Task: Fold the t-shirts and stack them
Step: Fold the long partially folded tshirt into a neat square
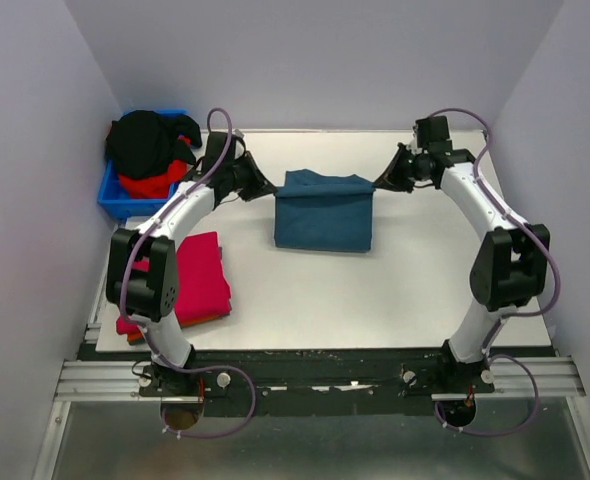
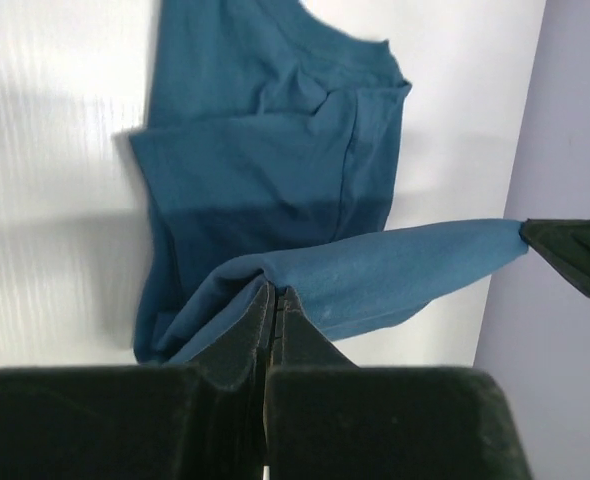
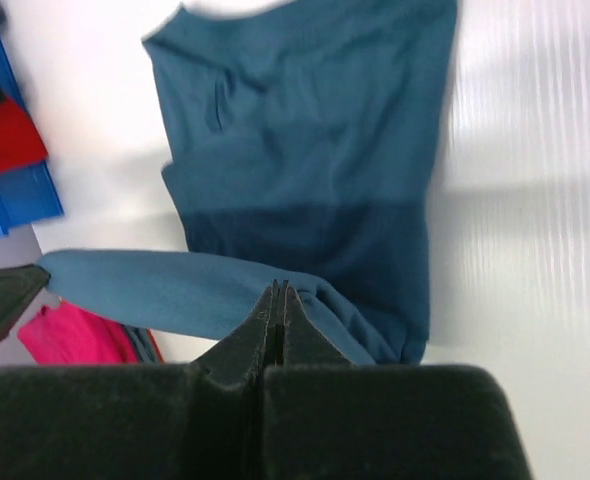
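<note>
Top view: the teal shirt (image 1: 323,215) sits in the upper middle, with the left gripper (image 1: 268,190) and right gripper (image 1: 380,183) each pinching a top corner. A pink shirt (image 1: 201,272) lies lower left.

Left wrist view: the jaws are pressed onto a teal fold at lower centre.

Right wrist view: the jaws likewise clamp teal cloth at lower centre.

A white table (image 1: 405,290) stands inside plain pale-lavender walls (image 1: 315,60) that close it in at the back and on both sides. A slotted aluminium rail (image 1: 85,380) runs along its near edge, with a grey metal sheet (image 1: 355,445) below. The light is soft and even, with faint glare streaks on the tabletop.
</note>
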Controlling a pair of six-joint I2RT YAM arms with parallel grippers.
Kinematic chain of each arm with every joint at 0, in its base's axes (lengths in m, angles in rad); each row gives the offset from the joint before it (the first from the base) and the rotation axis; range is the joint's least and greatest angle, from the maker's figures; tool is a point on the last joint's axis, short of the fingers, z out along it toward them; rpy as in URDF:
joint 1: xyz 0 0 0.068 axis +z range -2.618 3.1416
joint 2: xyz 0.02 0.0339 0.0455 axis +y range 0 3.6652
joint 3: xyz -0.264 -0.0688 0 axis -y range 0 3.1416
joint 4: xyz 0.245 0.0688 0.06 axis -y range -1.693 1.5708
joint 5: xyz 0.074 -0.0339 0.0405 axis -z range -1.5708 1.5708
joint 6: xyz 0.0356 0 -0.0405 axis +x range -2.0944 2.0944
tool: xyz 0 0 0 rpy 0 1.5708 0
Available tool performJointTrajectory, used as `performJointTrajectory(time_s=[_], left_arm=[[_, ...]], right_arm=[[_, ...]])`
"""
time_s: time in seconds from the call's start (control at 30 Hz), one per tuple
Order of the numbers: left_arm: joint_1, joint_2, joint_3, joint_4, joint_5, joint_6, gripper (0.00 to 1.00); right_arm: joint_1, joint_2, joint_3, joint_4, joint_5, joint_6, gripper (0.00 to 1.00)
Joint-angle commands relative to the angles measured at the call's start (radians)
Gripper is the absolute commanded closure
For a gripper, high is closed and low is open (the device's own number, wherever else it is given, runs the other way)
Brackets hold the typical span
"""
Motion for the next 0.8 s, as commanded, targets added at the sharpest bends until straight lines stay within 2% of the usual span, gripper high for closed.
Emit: performJointTrajectory(time_s=[0.0,0.23,0.27,0.3,0.33,0.37,0.4,0.43,0.5,0.57,0.77], left_arm=[[0.029,0.132,0.16,0.091,0.049,-0.018,1.0],[0.036,0.448,0.387,0.243,0.141,-0.092,1.0],[0.036,0.488,0.422,0.245,0.149,-0.1,0.95],[0.038,0.535,0.47,0.236,0.152,-0.1,0.76],[0.038,0.581,0.513,0.222,0.14,-0.092,0.48],[0.038,0.608,0.544,0.205,0.114,-0.084,0.25],[0.039,0.623,0.568,0.203,0.109,-0.074,0.1],[0.041,0.632,0.582,0.21,0.11,-0.064,0.04],[0.044,0.628,0.581,0.223,0.106,-0.048,0.04],[0.047,0.596,0.553,0.222,0.077,-0.022,0.04],[0.047,0.553,0.463,0.234,0.043,0.034,0.1]], right_arm=[[-0.044,0.154,0.174,-0.034,0.009,0.005,0.99],[-0.096,0.39,0.42,-0.066,-0.023,0.023,0.99],[-0.102,0.421,0.446,-0.062,-0.031,0.026,0.96],[-0.105,0.459,0.482,-0.051,-0.037,0.026,0.83],[-0.108,0.508,0.545,-0.066,-0.023,0.029,0.53],[-0.108,0.556,0.612,-0.119,-0.01,0.031,0.32],[-0.111,0.602,0.678,-0.152,-0.014,0.026,0.29],[-0.111,0.63,0.719,-0.175,-0.025,0.018,0.28],[-0.111,0.635,0.704,-0.163,-0.039,0.008,0.28],[-0.111,0.586,0.603,-0.102,-0.011,0.005,0.3],[-0.11,0.473,0.376,0.021,-0.005,-0.005,0.46]])
